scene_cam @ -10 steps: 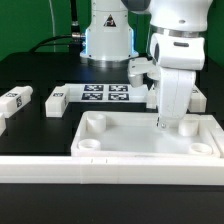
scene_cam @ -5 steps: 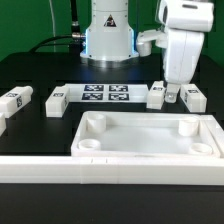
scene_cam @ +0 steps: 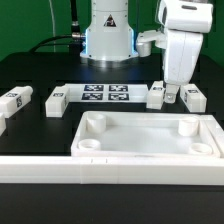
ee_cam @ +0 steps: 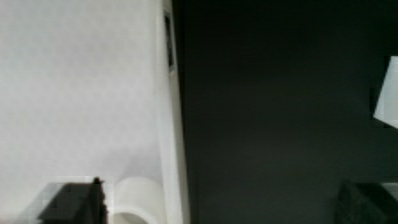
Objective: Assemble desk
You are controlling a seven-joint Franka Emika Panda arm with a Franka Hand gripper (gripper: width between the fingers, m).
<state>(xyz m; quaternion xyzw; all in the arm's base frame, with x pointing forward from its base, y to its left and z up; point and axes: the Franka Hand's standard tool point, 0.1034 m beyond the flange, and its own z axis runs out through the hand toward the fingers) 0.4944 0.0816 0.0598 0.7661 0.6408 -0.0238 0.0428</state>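
Observation:
The desk top [scene_cam: 150, 138], a white tray with a raised rim and round corner sockets, lies at the front centre of the black table. Four white tagged legs lie behind it: two on the exterior view's left [scene_cam: 18, 100] [scene_cam: 55, 100] and two on its right [scene_cam: 157, 95] [scene_cam: 195, 99]. My gripper [scene_cam: 175, 93] hangs open above the tray's back right corner, touching nothing. In the wrist view the tray's white surface [ee_cam: 80, 100] and one socket [ee_cam: 135, 196] show below the gripper [ee_cam: 222, 205], whose dark fingertips [ee_cam: 71, 203] stand wide apart with nothing between them.
The marker board [scene_cam: 107, 94] lies flat behind the tray, between the leg pairs. A long white bar [scene_cam: 100, 170] runs along the table's front. Another white piece [scene_cam: 3, 125] shows at the exterior view's left edge. The robot's base [scene_cam: 108, 40] stands at the back.
A second ago the gripper was down at the tray's back right corner. It has since lifted straight up and opened; over the last half second nothing has moved.

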